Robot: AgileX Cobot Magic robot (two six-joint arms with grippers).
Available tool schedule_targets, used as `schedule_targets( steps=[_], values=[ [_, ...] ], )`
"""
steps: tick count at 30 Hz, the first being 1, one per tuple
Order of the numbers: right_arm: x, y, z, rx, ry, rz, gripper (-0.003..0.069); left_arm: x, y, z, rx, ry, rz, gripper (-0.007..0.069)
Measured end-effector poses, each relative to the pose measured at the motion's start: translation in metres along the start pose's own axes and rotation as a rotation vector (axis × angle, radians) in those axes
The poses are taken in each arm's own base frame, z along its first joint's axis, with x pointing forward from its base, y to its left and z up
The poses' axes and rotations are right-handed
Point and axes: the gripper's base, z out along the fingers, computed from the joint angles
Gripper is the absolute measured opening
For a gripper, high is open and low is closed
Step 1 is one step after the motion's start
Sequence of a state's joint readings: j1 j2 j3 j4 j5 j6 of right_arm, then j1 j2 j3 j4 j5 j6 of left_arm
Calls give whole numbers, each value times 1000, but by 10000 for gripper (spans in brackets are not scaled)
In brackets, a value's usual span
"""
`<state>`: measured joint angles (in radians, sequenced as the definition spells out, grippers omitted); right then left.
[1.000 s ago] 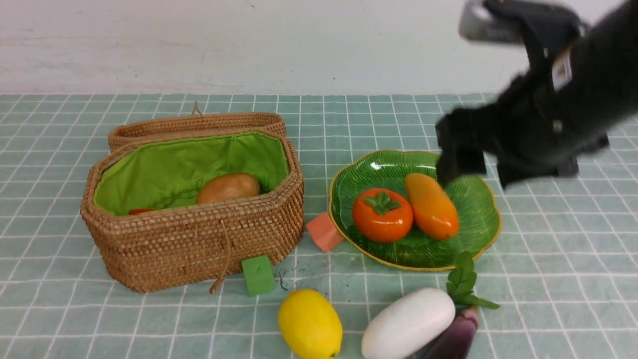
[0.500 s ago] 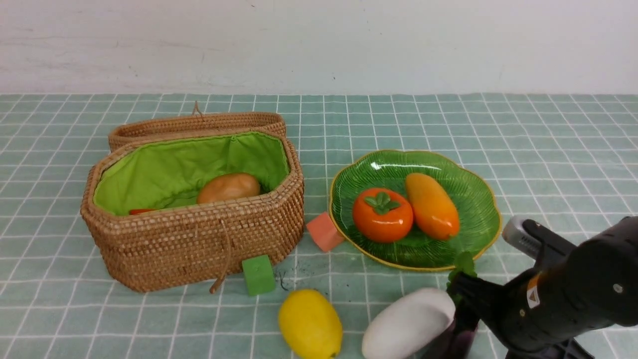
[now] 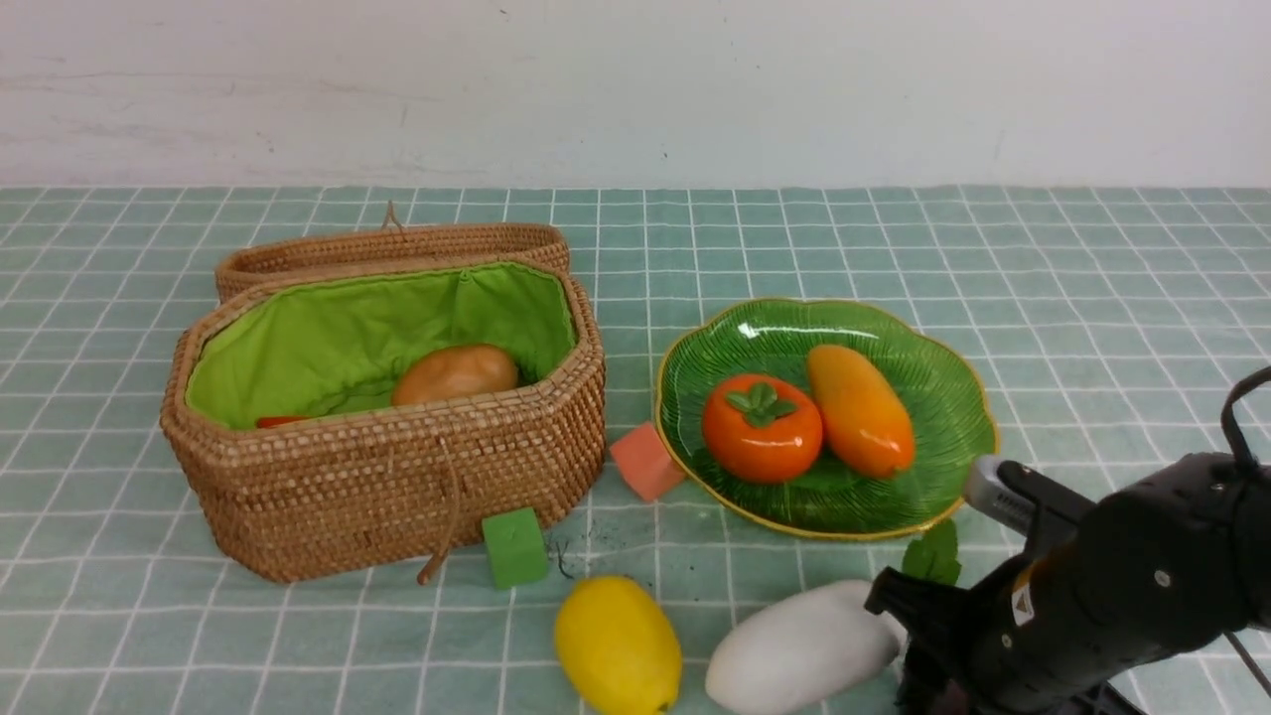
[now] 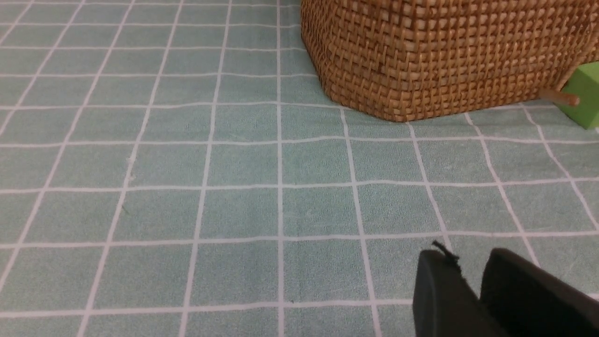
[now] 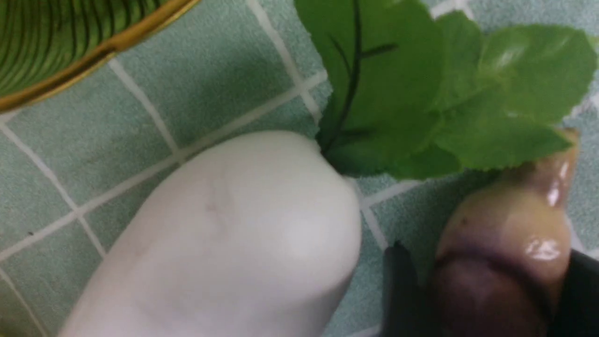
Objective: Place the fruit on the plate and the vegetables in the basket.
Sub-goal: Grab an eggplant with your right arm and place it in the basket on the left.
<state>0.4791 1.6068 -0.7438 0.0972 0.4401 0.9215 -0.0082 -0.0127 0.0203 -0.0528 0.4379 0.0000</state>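
Right claw is low at the near right of the bench. It's closed about halfway, with a black finger against each side of the eggplant near its pale stem end. Can't tell if the eggplant is off the cloth; in the front view the arm hides it.

The white oval lies just beside the eggplant on the near edge. The leaf at its end overlaps the eggplant's tip in the right wrist view. The lemon sits on the cloth next to the oval, on the robot's left of it.

The plate is right of centre, with the persimmon and mango on it, touching side by side. The basket is on the left and stands open, with its lid behind it. The potato is inside, and a sliver of the red one peeks over the front wall.

The salmon cube sits between basket and plate, right at the plate's rim. The green cube is just in front of the basket.

Left claw only shows in its own wrist view. It's nearly closed with just a slit between the fingers, nothing in it, over bare cloth a bit away from the basket's corner.
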Motion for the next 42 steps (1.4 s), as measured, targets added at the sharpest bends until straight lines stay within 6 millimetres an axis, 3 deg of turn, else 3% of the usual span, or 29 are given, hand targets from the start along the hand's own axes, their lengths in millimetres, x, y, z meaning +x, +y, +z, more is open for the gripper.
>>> schedule_targets(
  steps=[1, 4, 7, 10, 11, 12, 15, 17, 18, 19, 22, 23, 24, 27, 30, 34, 37, 40, 42],
  values=[
    [1, 0, -1, -2, 6, -13, 277, 0, 0, 0, 0, 0, 0, 139],
    [1, 0, -7, -11, 7, -47, 289, 0, 0, 0, 0, 0, 0, 142],
    [0, 6, -32, -46, -10, -147, 289, 0, 0, 0, 0, 0, 0, 145],
    [-10, 25, -73, -113, -64, -307, 289, 0, 0, 0, 0, -1, 0, 146],
    [-11, 27, -75, -116, -67, -316, 289, 0, 0, 0, 0, -1, 0, 147],
    [-18, 42, -98, -161, -111, -383, 289, 0, 0, 0, 0, -1, 0, 148],
    [-37, 76, -136, -279, -221, -477, 289, 0, 0, 0, 0, -1, 0, 151],
    [-49, 102, -148, -369, -293, -514, 289, 0, 0, 0, 0, -1, 0, 151],
    [-50, 104, -151, -382, -307, -513, 289, 0, 0, 0, 0, -1, 0, 151],
    [-60, 128, -157, -456, -378, -551, 289, 0, 0, 0, 0, -1, 0, 151],
    [-72, 175, -157, -576, -522, -642, 288, 0, 0, 0, 0, -1, 0, 152],
    [-72, 180, -152, -580, -521, -650, 288, 0, 0, 0, 0, -1, 0, 152],
    [-74, 201, -151, -625, -593, -702, 288, 0, 0, 0, 0, -1, 0, 154],
    [-69, 248, -125, -691, -678, -793, 288, 0, 0, 0, 0, -1, 0, 155],
    [-63, 275, -102, -729, -709, -822, 288, 0, 0, 0, 0, -1, 0, 160],
    [-55, 296, -70, -737, -703, -856, 294, 0, 0, 0, 0, -1, 0, 165],
    [-54, 298, -61, -720, -683, -870, 350, 0, 0, 0, 0, -1, 0, 166],
    [-52, 294, -61, -665, -626, -920, 559, 0, 0, 0, 0, -1, 0, 169],
    [-51, 292, -62, -640, -609, -945, 610, 0, 0, 0, 0, -1, 0, 171]
  ],
)
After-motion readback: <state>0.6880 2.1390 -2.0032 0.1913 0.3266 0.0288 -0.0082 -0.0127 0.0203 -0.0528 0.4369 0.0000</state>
